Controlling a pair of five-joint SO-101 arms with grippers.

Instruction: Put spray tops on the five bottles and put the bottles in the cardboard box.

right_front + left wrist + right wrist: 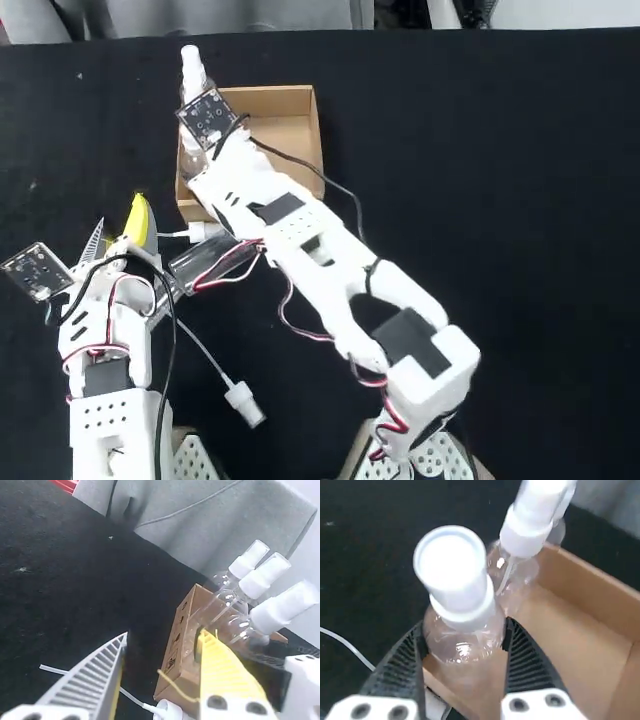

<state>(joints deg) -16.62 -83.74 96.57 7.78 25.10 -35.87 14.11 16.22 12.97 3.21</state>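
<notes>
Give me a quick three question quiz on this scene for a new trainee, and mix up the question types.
1. True or false: the left gripper is holding a bottle.
2. Multiple choice: in the left wrist view, how many white spray tops rise above the brown cardboard box? A one, B three, C five.
3. Short answer: what does the right gripper grip?

Key
1. False. Its fingers are open with nothing between them.
2. B.
3. A clear plastic bottle with a white top, at a corner of the box.
</notes>
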